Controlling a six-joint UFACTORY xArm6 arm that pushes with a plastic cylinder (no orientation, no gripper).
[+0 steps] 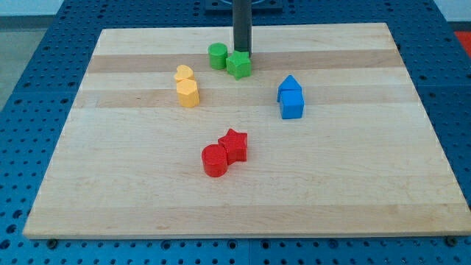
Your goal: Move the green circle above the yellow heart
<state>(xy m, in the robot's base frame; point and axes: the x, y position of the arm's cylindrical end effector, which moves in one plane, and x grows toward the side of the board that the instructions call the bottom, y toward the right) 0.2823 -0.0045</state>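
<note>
The green circle (pixel 217 56) stands near the view's top, just left of a green star (pixel 238 65), and the two look to be touching. The yellow heart (pixel 183 73) lies lower left of the circle, with a yellow hexagon (pixel 188 93) right below it. My tip (pixel 242 53) is at the top edge of the green star, to the right of the green circle and a small gap away from it.
A blue triangle (pixel 289 85) and a blue cube (pixel 292 104) sit at the right. A red star (pixel 234 144) and a red cylinder (pixel 215 160) sit together at the lower middle. The wooden board (pixel 353 191) lies on a blue pegboard table.
</note>
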